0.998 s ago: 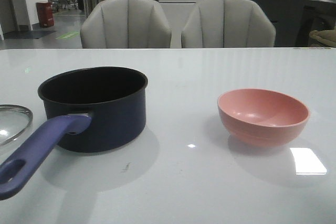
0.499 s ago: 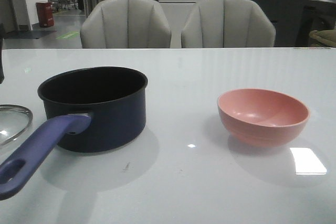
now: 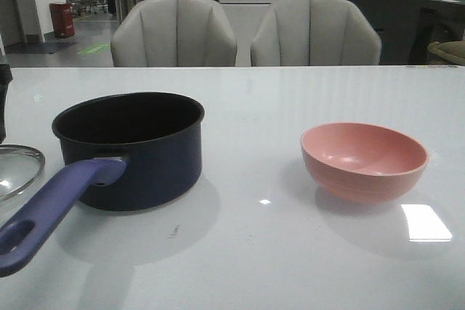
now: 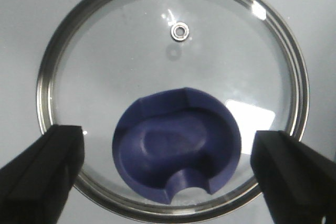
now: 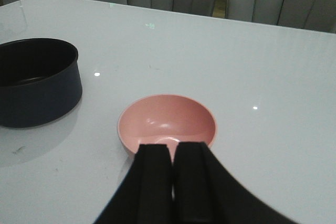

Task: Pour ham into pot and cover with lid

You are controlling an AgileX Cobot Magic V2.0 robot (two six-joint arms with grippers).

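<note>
The dark navy pot [image 3: 131,152] stands left of centre, its blue-purple handle [image 3: 54,208] pointing at me; it also shows in the right wrist view [image 5: 37,82]. The glass lid [image 3: 16,168] lies flat on the table left of the pot. In the left wrist view my left gripper [image 4: 168,177] hangs open above the lid [image 4: 173,40], one finger on each side of its blue knob [image 4: 176,148], not touching it. My right gripper [image 5: 172,153] is shut and empty, held high above the table, well back from the salmon-pink bowl [image 5: 167,121]. No ham is visible; the bowl [image 3: 363,159] looks empty.
A dark sliver of my left arm [image 3: 3,103] shows at the far left edge above the lid. Two grey chairs [image 3: 247,33] stand behind the table's far edge. The white tabletop [image 3: 261,252] stretches between pot and bowl.
The dark part of my left arm has come into view at the far left edge and moved down towards the lid. Pot, lid and bowl have not moved.
</note>
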